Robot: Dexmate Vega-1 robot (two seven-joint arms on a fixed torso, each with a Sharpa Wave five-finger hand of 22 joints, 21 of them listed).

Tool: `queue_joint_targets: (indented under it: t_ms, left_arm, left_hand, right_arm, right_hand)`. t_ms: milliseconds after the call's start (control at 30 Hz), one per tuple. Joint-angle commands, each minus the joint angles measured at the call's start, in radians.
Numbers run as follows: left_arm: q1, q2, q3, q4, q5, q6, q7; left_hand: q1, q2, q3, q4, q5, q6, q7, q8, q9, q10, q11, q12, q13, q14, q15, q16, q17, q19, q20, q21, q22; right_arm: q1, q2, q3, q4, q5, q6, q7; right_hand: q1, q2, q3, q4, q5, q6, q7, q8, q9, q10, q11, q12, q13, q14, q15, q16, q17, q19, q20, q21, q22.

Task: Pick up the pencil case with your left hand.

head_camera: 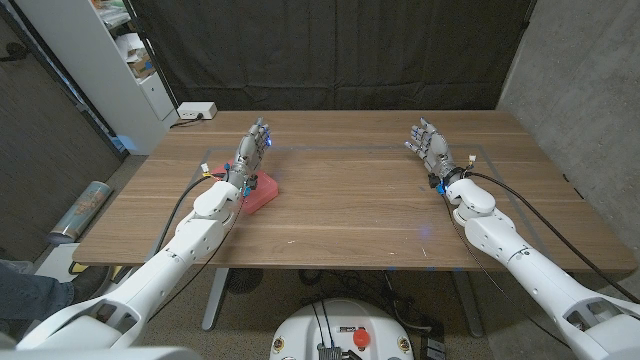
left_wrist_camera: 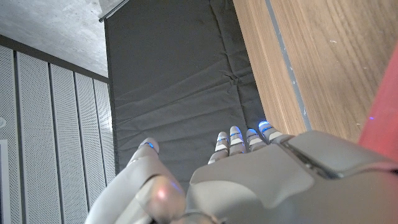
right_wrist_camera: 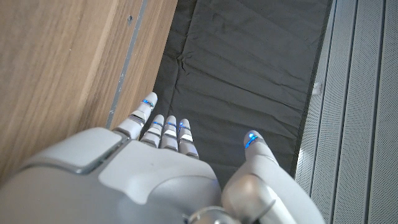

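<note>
Smooth wood-grain surface (head_camera: 350, 215) before a creased black curtain (head_camera: 330, 50); soft red pencil case (head_camera: 262, 192) beside the left robot hand (head_camera: 250, 150); both robot hands, right (head_camera: 428, 142) included, spread wide, holding nothing.

Left robot hand (head_camera: 254, 150) empty, fingers spread, arm extended; right robot hand (head_camera: 430, 145) likewise.

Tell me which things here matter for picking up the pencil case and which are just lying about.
For the job:
- flat red fabric pencil case, on the wooden table
- left robot hand, open beside the case

Just lying about:
- right robot hand, open, holding nothing
- small white box at the table's far corner
- white shelf unit
</note>
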Motion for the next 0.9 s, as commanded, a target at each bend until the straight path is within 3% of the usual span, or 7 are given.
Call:
queue_joint_targets:
  t_ms: [33,900]
  left_arm:
    - [0.014,0.011,0.004,-0.036,0.011,0.013,0.016]
    - [0.046,0.048,0.004,-0.142,0.046,0.023,0.047]
  left_hand:
    - [0.009,0.003,0.007,-0.001,0.005,-0.003,0.007,0.004,0.004,-0.008,-0.001,0.006,0.002,-0.007,-0.001,0.005,0.005,-0.047,-0.006,0.002,0.002]
    - [0.017,0.014,0.008,-0.007,0.002,0.005,0.006,0.001,0.003,0.004,0.001,0.007,-0.005,0.007,-0.005,0.007,0.005,-0.035,0.011,-0.006,0.004]
  right_arm:
    - [-0.015,-0.015,-0.002,-0.027,-0.006,-0.005,-0.002]
    - [-0.063,-0.032,0.021,-0.057,0.011,0.013,-0.008]
  right_hand:
    - [0.007,0.0,0.005,-0.001,0.006,0.008,0.0,0.005,0.005,0.0,0.009,0.005,0.004,-0.001,0.011,0.007,0.002,0.007,0.001,0.001,0.002]
    - [0.011,0.008,-0.002,-0.004,0.003,0.01,0.0,0.003,0.004,0.002,0.006,0.003,-0.001,0.002,0.01,0.009,-0.007,0.013,0.001,-0.01,0.002]
